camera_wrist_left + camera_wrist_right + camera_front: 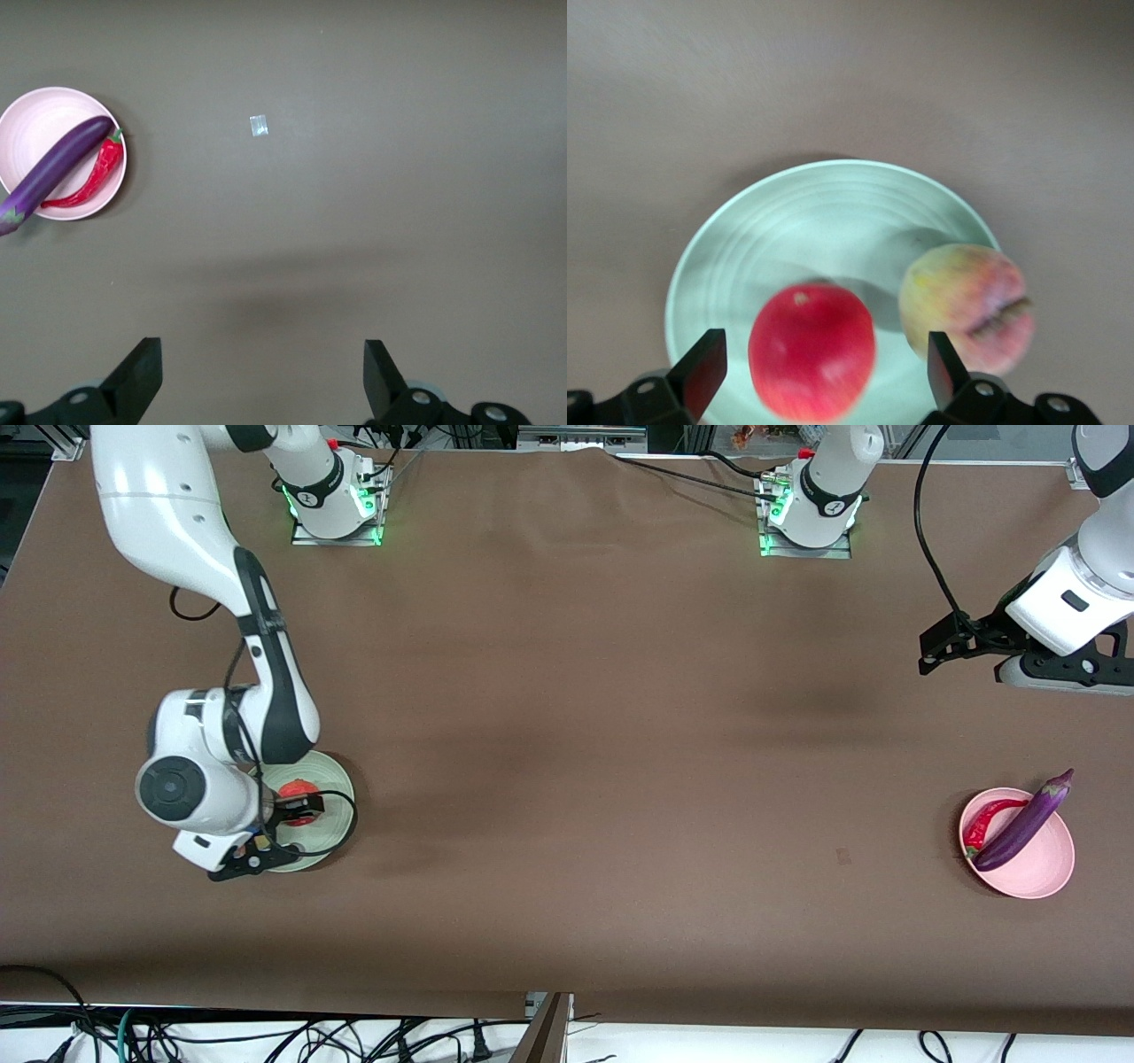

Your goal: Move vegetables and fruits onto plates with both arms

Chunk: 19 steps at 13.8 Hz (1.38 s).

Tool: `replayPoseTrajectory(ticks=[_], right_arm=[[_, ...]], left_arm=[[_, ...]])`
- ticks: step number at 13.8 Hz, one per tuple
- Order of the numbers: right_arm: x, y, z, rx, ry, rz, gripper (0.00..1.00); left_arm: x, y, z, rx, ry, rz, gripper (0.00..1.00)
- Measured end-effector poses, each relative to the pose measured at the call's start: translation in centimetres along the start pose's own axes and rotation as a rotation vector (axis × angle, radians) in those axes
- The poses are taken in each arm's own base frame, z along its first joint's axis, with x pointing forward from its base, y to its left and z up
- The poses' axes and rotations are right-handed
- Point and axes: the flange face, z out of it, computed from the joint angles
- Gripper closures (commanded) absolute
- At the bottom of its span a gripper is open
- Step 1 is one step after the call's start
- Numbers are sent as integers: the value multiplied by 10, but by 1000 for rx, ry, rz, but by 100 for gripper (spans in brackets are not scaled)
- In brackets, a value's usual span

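**Fruits on the green plate, vegetables on the pink one**

The round red pomegranate-like fruit (pixel 812 351) lies on the pale green ringed plate (pixel 788 212), directly under the right gripper (pixel 824 376), whose black fingers (pixel 700 372) stand wide apart on either side of it without touching. Just beside that fruit, also on the green plate, sits the fuzzy orange-pink peach (pixel 967 305) with its crease showing, close by one of the fingertips. In the front view the right gripper (pixel 297 808) hangs low over this plate (pixel 341 779) at the right arm's end of the brown table (pixel 567 779).

The long glossy purple eggplant (pixel 1025 821) rests across the plain pink plate (pixel 1036 877), its capped end jutting over the rim, with the curved red chili pepper (pixel 985 822) touching alongside it. The left gripper (pixel 261 376) waits high over bare tabletop, well apart from that plate (pixel 44 115), its fingers spread and holding nothing.
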Motion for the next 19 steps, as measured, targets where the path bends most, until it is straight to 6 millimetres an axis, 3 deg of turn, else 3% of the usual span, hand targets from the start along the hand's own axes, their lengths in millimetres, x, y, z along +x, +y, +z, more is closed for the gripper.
replayPoseTrajectory(ticks=[5,10,12,14,16,19], right_arm=[[-37,8,-125,37,5,14,0],[-91,18,-221,73,-16,26,0],[-118,34,-256,89,12,49,0],[-152,59,-281,106,39,79,0],[-178,74,-292,115,56,85,0],[-192,60,-297,123,37,88,0]], left_arm=[[0,-3,6,0,-24,-5,0],[-1,-3,6,0,-35,-4,0],[-1,-2,6,0,-35,-4,0],[-1,-2,5,0,-35,-4,0],[-1,-2,5,0,-35,-4,0],[-1,-2,4,0,-32,-3,0]])
